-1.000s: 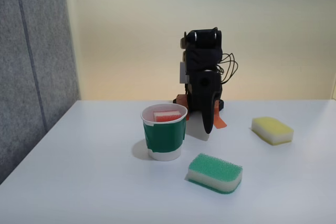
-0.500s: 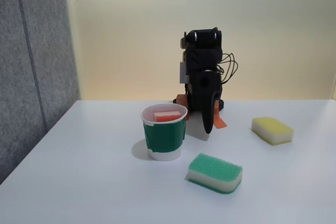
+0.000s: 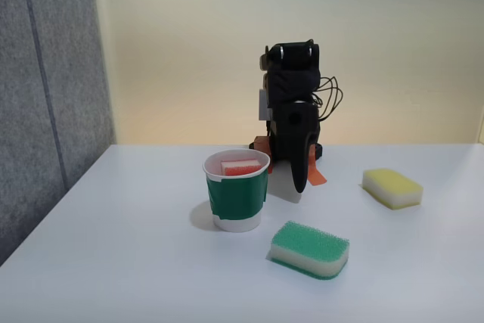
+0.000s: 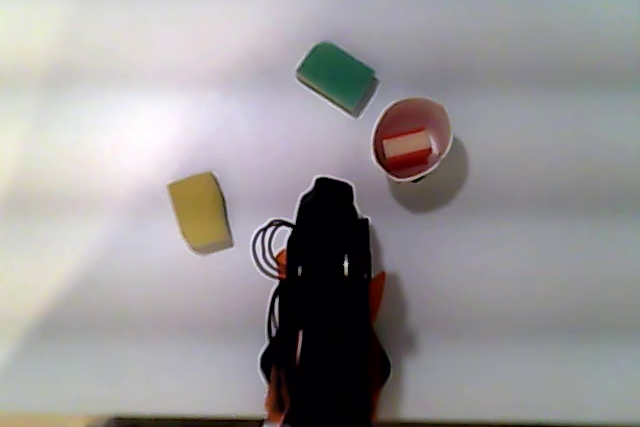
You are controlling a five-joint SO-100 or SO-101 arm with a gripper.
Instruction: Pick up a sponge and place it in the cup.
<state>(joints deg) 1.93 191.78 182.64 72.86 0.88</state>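
One sponge sits inside the cup; end effector state unclear, folded behind.

The white table bears the cup, a green-topped sponge and a yellow-topped sponge.

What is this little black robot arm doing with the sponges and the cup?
The black robot arm is folded up at the back of the white table, its gripper pointing down and holding nothing. The small red-topped sponge already sits inside the white paper cup with the dark green band. A green-topped sponge and a yellow-topped sponge lie on the table untouched.
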